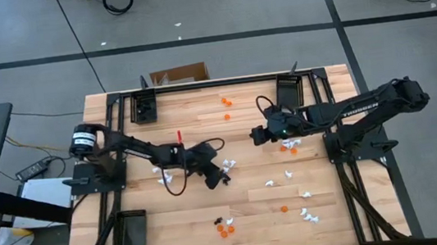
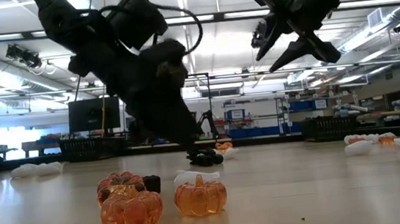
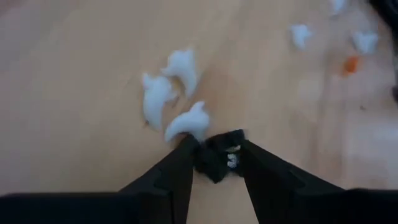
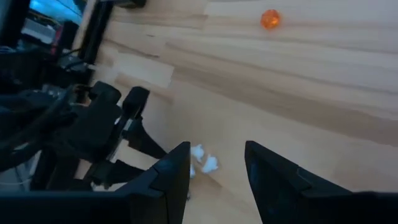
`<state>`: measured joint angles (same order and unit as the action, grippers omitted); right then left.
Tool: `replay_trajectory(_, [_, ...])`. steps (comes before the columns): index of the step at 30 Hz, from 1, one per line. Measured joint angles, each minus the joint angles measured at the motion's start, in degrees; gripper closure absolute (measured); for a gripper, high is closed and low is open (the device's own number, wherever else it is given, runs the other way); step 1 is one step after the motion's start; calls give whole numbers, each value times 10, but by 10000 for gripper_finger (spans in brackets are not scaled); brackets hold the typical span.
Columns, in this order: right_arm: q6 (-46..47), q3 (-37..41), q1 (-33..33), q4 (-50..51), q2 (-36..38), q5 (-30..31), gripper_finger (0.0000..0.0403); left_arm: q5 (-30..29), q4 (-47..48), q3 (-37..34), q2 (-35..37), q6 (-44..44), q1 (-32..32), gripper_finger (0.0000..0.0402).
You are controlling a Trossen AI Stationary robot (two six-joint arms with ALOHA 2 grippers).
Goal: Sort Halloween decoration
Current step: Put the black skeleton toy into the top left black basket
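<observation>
Halloween trinkets (image 1: pixel 225 227) lie scattered on the desk (image 1: pixel 173 227). Left claw (image 3: pixel 214 163) pinches a black trinket (image 3: pixel 219 157) at desk level. Right claw (image 4: pixel 217 163) hovers above, spread.

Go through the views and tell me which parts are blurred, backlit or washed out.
Low view: the arms are dark silhouettes against bright ceiling lights, while the orange pumpkins up front are sharp and glow. Left wrist view: soft throughout; the white trinkets are hazy blobs, and the black trinket in the left tool lacks detail. Right wrist view: blurred, dim foreground. High view: evenly lit.
</observation>
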<state>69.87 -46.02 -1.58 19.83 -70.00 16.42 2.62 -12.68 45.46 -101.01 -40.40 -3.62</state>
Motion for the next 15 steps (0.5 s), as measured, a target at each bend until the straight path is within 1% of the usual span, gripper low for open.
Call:
replay_trajectory(2, [-11, 0, 1, 4, 0, -5, 243, -18, 3, -1, -12, -20, -7, 259])
replay_trajectory(5, [-29, 0, -2, 8, 0, -11, 243, -40, -4, 5, -31, -21, -13, 259])
replay_trajectory(7, [-38, 0, -6, 8, 0, -12, 243, -41, -9, 10, -42, -21, -15, 259])
replay_trajectory(12, [-61, 0, -11, 9, 0, -11, 243, -47, -2, 11, -45, -6, -19, 259])
replay_trajectory(15, [-73, 0, -11, 9, 0, -11, 243, -47, 10, 11, -45, -30, -19, 260])
